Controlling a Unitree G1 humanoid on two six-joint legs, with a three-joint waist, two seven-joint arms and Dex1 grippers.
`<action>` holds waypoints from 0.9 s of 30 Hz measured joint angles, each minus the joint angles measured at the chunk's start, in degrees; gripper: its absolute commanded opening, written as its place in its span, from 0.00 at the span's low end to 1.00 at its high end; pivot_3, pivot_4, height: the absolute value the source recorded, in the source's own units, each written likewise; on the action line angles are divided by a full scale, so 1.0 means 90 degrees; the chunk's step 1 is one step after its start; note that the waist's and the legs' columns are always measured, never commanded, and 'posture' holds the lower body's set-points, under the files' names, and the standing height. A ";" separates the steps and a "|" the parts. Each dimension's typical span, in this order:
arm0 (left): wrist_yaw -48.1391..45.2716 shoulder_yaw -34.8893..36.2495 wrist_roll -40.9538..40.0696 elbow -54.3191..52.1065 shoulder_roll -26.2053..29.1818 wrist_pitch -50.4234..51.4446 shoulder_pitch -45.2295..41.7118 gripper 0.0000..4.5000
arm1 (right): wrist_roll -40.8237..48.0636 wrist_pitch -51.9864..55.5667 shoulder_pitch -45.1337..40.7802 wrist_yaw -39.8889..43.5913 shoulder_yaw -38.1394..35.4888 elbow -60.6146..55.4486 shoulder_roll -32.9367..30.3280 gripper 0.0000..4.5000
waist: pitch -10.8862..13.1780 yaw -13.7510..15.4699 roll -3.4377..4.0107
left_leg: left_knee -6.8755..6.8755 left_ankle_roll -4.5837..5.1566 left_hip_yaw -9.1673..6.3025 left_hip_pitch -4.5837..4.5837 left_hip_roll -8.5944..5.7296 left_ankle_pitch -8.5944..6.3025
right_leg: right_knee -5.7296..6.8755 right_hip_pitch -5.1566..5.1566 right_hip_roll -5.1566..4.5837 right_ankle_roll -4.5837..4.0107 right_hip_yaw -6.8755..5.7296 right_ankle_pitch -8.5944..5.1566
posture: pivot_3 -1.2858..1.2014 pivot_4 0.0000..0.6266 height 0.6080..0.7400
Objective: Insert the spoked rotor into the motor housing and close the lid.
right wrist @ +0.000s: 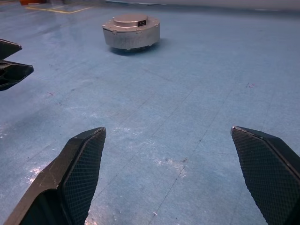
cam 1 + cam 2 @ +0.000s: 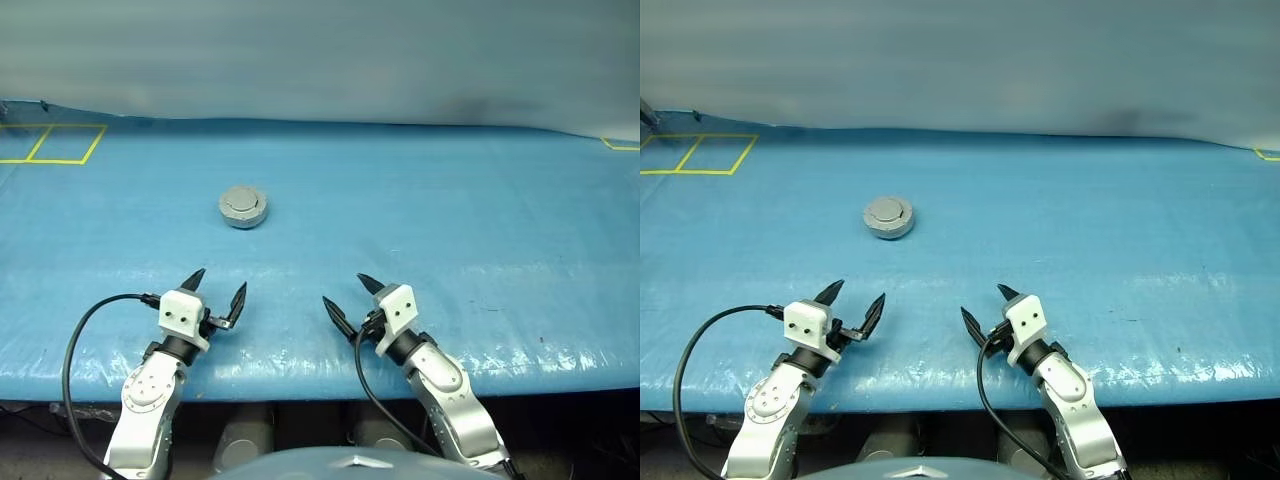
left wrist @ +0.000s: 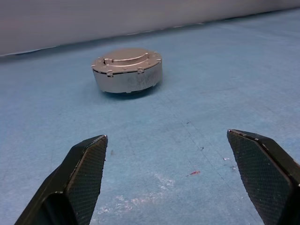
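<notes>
Nearest the camera, the blue surface runs wide under both arms, bare but for one thing. The left claw and the right claw hover low over its near edge, level and pointing forward, each spread wide and holding nothing, touching nothing; I judge this a resting stance, clear of the work. Well beyond them, nearer the left claw's line, sits the motor housing, a grey puck with the lid lying flat and shut on top. The spoked rotor is presumably inside, so the task looks finished.
</notes>
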 measured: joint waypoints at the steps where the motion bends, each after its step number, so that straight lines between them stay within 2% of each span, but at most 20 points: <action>1: -0.0019 -0.0001 0.0000 0.0002 0.0000 0.0000 -0.0001 0.99 | 0.0000 0.0000 0.0000 -0.0003 0.0000 0.0000 0.0005 1.00 | 0.0000 0.0000 0.0000 | 0.0000 0.0000 0.0000 0.0000 0.0000 0.0000 | 0.0000 0.0000 0.0000 0.0000 0.0000 0.0000 | 0.52 0.24 1.00; 27: -0.0060 -0.0006 0.0005 0.0005 -0.0043 0.0165 -0.0258 0.99 | -0.0015 -0.0001 -0.0047 -0.0024 0.0012 0.0008 0.0152 1.00 | 0.0000 0.0001 0.0000 | -0.0001 0.0000 0.0000 0.0000 0.0000 0.0000 | 0.0000 0.0000 0.0001 0.0000 -0.0001 0.0000 | 0.52 0.24 1.00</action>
